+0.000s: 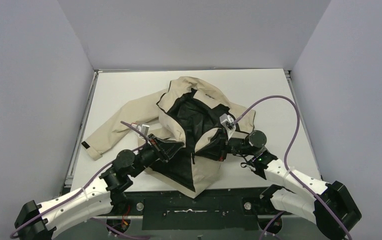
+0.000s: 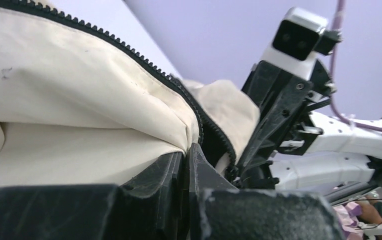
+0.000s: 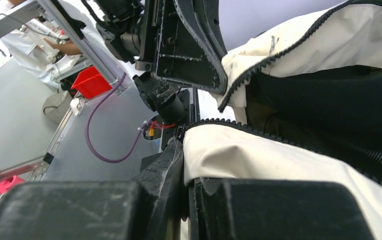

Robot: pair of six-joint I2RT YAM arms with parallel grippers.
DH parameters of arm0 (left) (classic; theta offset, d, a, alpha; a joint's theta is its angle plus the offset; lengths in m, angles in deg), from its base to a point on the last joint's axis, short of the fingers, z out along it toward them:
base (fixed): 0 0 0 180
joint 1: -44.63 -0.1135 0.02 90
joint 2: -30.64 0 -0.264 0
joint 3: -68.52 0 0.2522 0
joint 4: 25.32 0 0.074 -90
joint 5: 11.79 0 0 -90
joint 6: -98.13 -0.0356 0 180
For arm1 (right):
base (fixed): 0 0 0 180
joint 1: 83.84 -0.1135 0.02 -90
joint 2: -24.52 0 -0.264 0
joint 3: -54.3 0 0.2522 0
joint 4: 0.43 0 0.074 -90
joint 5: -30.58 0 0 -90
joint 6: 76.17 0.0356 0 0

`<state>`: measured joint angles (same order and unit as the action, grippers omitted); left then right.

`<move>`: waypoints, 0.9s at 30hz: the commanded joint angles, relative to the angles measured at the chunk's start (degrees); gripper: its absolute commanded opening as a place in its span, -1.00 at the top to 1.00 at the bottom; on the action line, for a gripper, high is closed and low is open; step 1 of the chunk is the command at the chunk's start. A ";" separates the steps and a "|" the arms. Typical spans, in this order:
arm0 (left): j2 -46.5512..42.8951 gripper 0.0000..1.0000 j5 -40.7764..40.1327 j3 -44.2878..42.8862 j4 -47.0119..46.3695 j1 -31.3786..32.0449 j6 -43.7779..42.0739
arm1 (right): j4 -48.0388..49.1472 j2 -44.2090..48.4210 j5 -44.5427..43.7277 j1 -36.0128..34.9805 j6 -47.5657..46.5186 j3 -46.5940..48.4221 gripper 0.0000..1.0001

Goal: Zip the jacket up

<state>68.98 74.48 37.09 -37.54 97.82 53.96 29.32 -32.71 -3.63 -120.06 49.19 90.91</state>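
The beige jacket (image 1: 129, 112) with black lining lies open on the white table, one sleeve stretched to the left. My left gripper (image 1: 175, 145) is shut on the jacket's left front edge; in the left wrist view its jaws (image 2: 186, 150) pinch beige fabric (image 2: 69, 100) beside the dark zipper teeth (image 2: 129, 50). My right gripper (image 1: 219, 145) is shut on the right front edge; in the right wrist view its jaws (image 3: 183, 150) pinch beige fabric (image 3: 259, 155) under a zipper tape (image 3: 289, 142). The two grippers face each other closely over the lower opening. The zipper slider is not clearly visible.
White table (image 1: 259, 90) enclosed by grey walls on three sides. Purple cables (image 1: 279, 100) loop above the right arm. The right arm's camera (image 2: 299, 37) and links show in the left wrist view. A dark front rail (image 1: 194, 205) runs along the near edge.
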 commanded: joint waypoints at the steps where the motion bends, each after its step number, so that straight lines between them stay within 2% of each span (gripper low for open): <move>1: -3.71 1.00 2.04 2.34 -14.46 -0.06 -1.17 | 7.12 -0.93 1.12 -1.82 -2.22 3.26 1.00; 4: -4.42 1.00 2.85 4.13 -18.11 -0.09 -1.20 | 9.64 -2.23 0.34 -2.61 -1.57 3.29 1.00; 20: -2.33 1.00 6.45 5.66 -22.32 -0.19 1.40 | 19.79 -5.01 -2.92 -4.29 -2.61 1.50 1.00; 27: -1.96 1.00 7.05 6.41 -24.12 -0.16 2.24 | 19.91 -4.99 -3.36 -4.33 -2.57 1.58 1.00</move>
<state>67.24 79.77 43.89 -54.54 97.77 55.46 42.94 -38.37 -5.23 -124.02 47.90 91.74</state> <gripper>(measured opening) 0.042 0.047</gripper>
